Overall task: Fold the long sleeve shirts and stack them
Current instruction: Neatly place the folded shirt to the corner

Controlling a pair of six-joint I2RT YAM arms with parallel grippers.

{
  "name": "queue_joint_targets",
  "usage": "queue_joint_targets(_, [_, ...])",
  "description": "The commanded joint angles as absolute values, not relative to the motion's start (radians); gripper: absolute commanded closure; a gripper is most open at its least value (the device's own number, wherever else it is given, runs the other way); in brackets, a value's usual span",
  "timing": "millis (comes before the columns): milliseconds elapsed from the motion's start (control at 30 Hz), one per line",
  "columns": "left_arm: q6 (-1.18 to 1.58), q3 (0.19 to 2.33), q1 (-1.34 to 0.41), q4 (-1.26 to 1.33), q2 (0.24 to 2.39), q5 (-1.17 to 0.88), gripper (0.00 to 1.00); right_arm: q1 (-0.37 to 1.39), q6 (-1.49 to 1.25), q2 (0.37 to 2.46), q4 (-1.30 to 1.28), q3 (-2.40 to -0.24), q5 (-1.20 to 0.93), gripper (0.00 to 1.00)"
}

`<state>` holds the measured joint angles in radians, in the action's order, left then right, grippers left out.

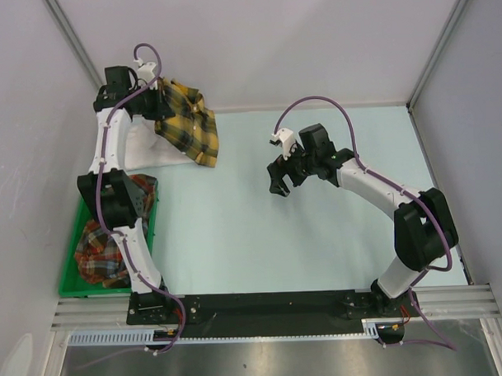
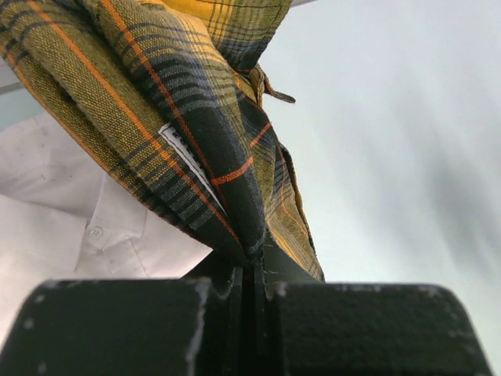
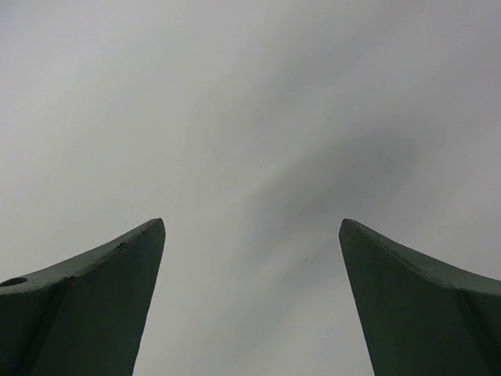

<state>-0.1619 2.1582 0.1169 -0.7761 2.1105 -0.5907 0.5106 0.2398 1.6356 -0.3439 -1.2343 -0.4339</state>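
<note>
**Left pincer pinches the plaid shirt, right pincer bare**

The left gripper [image 2: 252, 265] is closed tight on a fold of the soft yellow-and-black plaid collared shirt [image 1: 189, 122] at the far left of the pale blue table [image 1: 261, 237]. The cloth hangs bunched from its fingers. Part of this shirt lies over the plain white button-up shirt [image 1: 144, 150], which is rumpled beneath it. The red-orange plaid shirt [image 1: 101, 253] sits crumpled in the green plastic bin [image 1: 71, 283] at the near left. The right gripper [image 1: 279, 184] hovers above mid-table with its fingers spread wide, gripping nothing.
</note>
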Motion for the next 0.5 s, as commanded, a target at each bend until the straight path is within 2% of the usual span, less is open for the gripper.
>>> queue_joint_targets(0, [-0.155, 2.214, 0.127, -0.722, 2.04, -0.646, 1.0, 0.514, 0.25, 1.605, -0.348, -1.232, -0.426, 0.0])
queue_joint_targets(367, [-0.175, 2.299, 0.231, -0.776, 2.164, -0.721, 1.0, 0.514, 0.247, 1.597, -0.339, -1.218, -0.428, 0.0])
queue_joint_targets(467, [-0.241, 2.31, 0.27, -0.79, 2.224, -0.73, 0.94, 0.514, 0.253, 1.595, -0.347, -1.223, -0.429, 0.0])
